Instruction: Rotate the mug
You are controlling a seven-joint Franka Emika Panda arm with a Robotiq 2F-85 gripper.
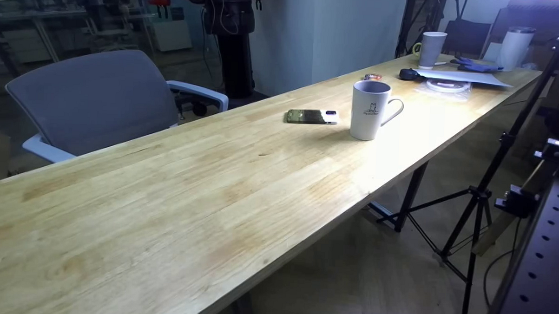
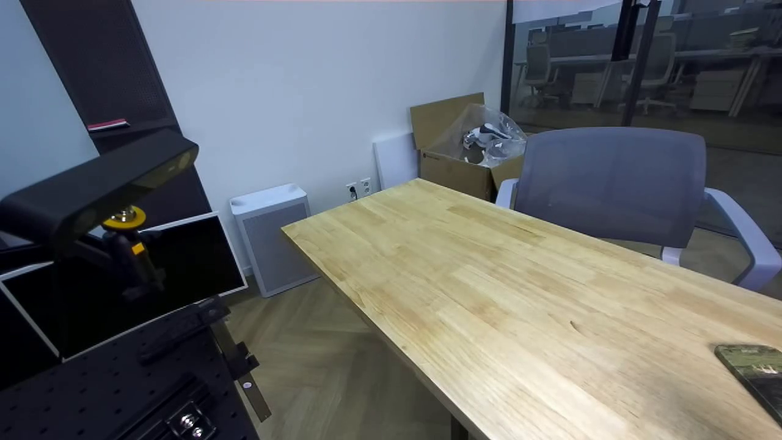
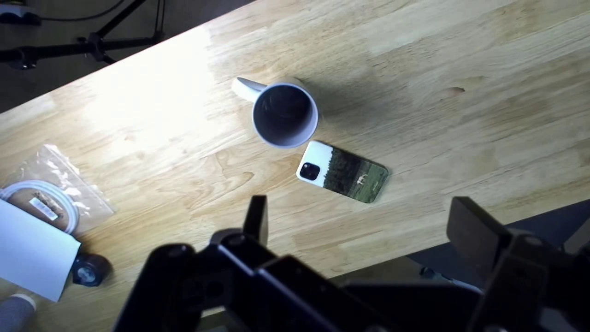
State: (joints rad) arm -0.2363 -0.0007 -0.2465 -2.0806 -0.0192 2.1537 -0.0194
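Observation:
The white mug [image 1: 365,116] stands upright on the wooden table [image 1: 175,209]. In an exterior view its handle points right and a small dark print faces the camera. In the wrist view the mug [image 3: 285,115] is seen from above, with its dark interior showing and its handle pointing to the upper left. My gripper [image 3: 359,207] is open, with its fingers wide apart and nothing between them. It is above the table, apart from the mug, which lies beyond the fingertips toward the top of the wrist view. The gripper does not show clearly in either exterior view.
A phone [image 3: 343,171] lies flat close beside the mug; it also shows in both exterior views [image 1: 311,116] [image 2: 754,373]. Farther along lie paper [image 1: 463,78], a bagged cable [image 1: 447,86], a taller cup [image 1: 433,50] and a tumbler [image 1: 515,49]. A chair [image 2: 614,183] stands at the table edge.

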